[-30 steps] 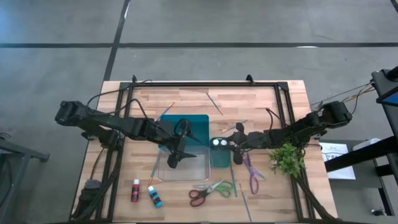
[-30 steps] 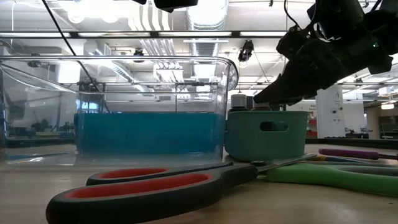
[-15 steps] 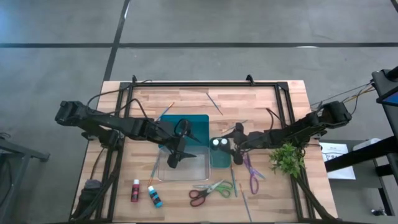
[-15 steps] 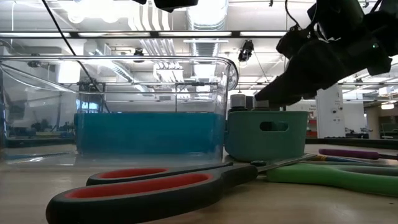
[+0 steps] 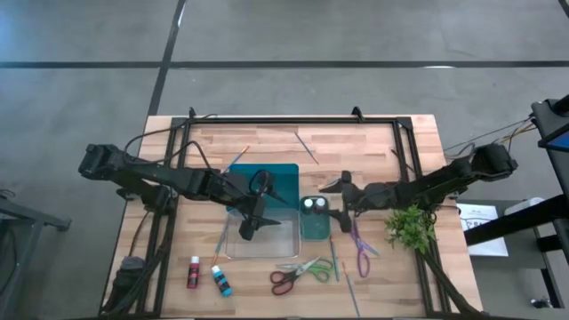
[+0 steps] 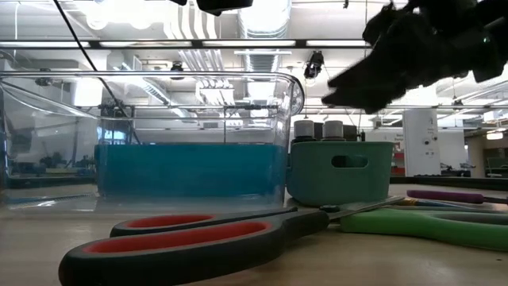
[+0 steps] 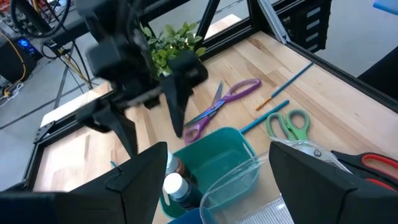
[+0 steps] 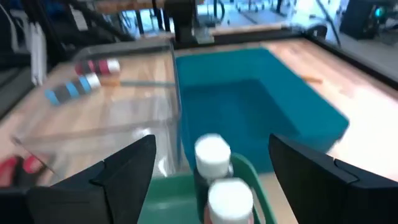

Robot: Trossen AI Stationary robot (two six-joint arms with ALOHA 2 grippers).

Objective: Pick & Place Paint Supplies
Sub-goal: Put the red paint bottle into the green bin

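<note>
two smooth paint bottles (image 5: 206, 274) are lying near the wooden table's (image 5: 418, 133) front-left edge, bare planks around them. the left gripper (image 5: 248, 224) is hovering open and empty over the clear plastic bin (image 5: 267, 244). two white-capped bottles (image 5: 313, 204) are standing in the teal tub (image 5: 315, 227); the right gripper (image 5: 339, 206) is hanging wide open, empty, just beside them.

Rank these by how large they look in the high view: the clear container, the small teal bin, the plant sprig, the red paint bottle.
1. clear container
2. plant sprig, whose loose outline looks slightly bigger than the bin
3. small teal bin, close to the sprig, so that order is unsure
4. red paint bottle, clearly smallest
</note>
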